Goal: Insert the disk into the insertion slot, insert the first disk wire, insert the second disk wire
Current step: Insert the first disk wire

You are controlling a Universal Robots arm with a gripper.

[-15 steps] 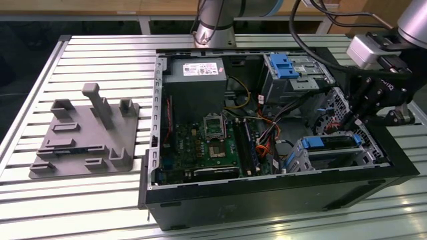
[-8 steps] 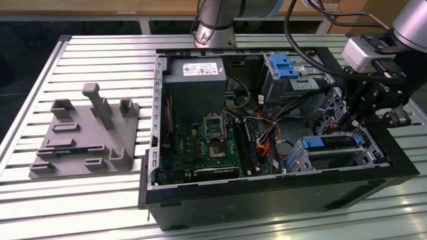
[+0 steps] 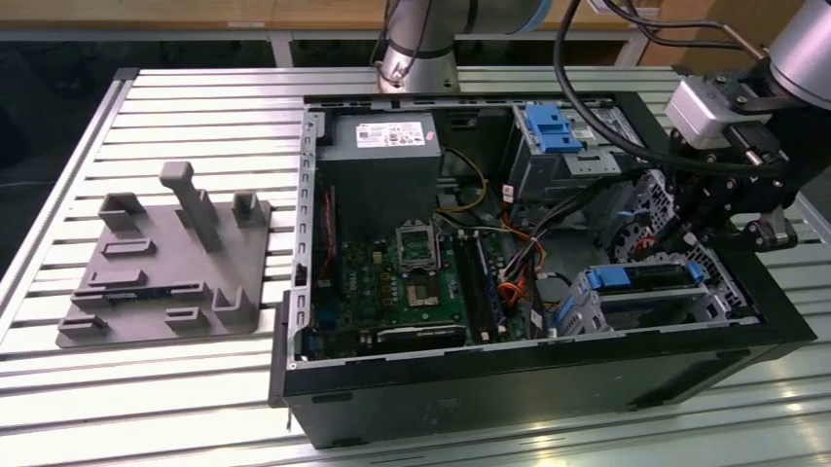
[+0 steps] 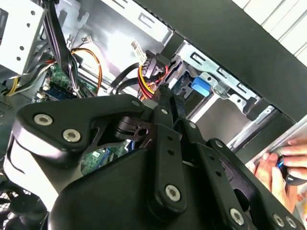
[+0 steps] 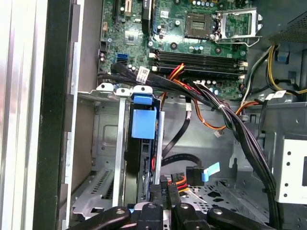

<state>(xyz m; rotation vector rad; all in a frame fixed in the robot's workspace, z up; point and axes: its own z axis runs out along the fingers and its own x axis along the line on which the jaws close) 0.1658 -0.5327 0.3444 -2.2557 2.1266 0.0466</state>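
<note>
Gripper (image 5: 165, 184) nearest, fingers drawn together; can't tell if they pinch anything. Red-yellow wire plug (image 5: 180, 181) just beside the tips. Black plug with blue tab (image 5: 194, 173) near it, lying loose. The disk (image 5: 144, 124) sits edge-on inside the insertion slot (image 5: 108, 129), blue caddy tab facing out. Black cable bundle (image 5: 225, 115) crosses above the cage. Motherboard (image 5: 201, 43) beyond. Second wrist view: a person's hand (image 4: 280, 165) outside the case. Exterior view: open computer case (image 3: 520, 365) on slatted table (image 3: 195, 389), grey fixture (image 3: 169, 263) on the exterior view's left.
</note>
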